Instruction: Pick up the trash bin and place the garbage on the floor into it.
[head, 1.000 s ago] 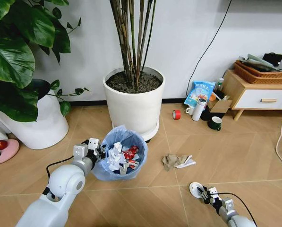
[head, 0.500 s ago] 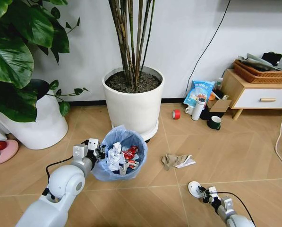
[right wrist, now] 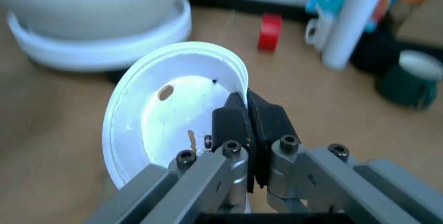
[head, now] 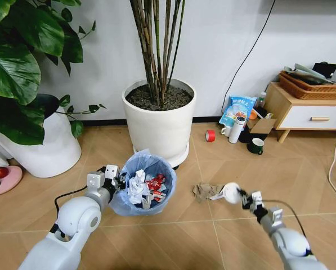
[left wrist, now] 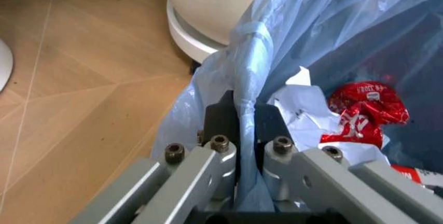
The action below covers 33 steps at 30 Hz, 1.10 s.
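Observation:
The trash bin (head: 142, 185), dark with a light-blue bag over its rim, hangs just above the floor (head: 190, 230) left of centre, holding crumpled white paper and red wrappers (left wrist: 363, 111). My left gripper (head: 120, 181) is shut on the bin's bagged rim (left wrist: 246, 115). My right gripper (head: 242, 197) is shut on the edge of a small white disc (head: 231, 193), lifted off the floor right of the bin; up close the white disc (right wrist: 173, 125) is a shallow lid. A piece of garbage, crumpled brown paper (head: 207, 191) with a white scrap, lies on the floor between bin and disc.
A large white plant pot (head: 159, 121) stands right behind the bin, another white pot (head: 41, 146) at the left. By the wall lie a red tape roll (head: 210, 136), a white bottle (head: 236, 130), a dark mug (head: 256, 146) and a blue-white bag (head: 238, 111), beside a wooden cabinet (head: 303, 112).
My right gripper has risen from the floor with the white disc and moved up toward the brown paper. The left gripper and bin have stayed still.

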Motion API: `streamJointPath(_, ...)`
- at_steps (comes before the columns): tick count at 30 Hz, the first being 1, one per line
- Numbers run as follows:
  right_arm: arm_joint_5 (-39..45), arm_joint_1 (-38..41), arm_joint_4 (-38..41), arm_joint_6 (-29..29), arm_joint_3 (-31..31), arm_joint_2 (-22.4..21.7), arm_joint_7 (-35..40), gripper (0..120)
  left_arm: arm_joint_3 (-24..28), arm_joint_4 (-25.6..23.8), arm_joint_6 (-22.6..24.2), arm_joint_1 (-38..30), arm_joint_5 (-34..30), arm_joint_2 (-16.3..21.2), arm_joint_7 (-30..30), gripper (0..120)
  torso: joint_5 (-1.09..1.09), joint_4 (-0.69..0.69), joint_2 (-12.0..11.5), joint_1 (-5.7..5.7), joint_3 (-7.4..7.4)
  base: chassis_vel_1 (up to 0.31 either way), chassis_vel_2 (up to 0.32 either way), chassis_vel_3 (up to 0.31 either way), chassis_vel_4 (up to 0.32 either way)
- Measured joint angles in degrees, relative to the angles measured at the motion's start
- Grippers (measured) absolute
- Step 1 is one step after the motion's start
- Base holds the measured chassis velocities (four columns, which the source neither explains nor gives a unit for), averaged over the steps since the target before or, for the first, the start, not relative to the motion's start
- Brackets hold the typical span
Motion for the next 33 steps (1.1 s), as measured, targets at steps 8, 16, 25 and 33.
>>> streamJointPath(8,8.1,3.5,16.6,-8.4,-4.6,-3.4,1.7,0,0.6,1.1,0.0,-1.5,-0.8,-0.1,0.2,0,-0.02,0.01,0.0,0.0,-0.01,0.0,0.0,0.0,0.0)
streamJointPath(16,13.4,9.7,27.0,-15.8,-13.7,-6.2,5.6,0,2.0,2.9,0.0,-3.9,-2.5,0.1,0.2,0,0.0,0.01,0.0,-0.01,0.0,0.0,0.0,0.0,0.0)
streamJointPath(25,16.2,15.4,29.9,-17.8,-24.8,-8.4,6.1,0,4.2,4.6,0.0,-7.2,-3.9,0.0,-0.1,0,0.0,0.01,0.0,-0.01,0.0,0.0,0.0,0.0,0.0)
streamJointPath(33,16.1,18.4,28.5,-18.0,-32.1,-8.8,6.1,7,4.7,5.2,0.0,-8.4,-4.5,0.0,-0.4,0,-0.01,0.01,0.0,-0.01,0.0,0.0,0.0,0.0,0.0)
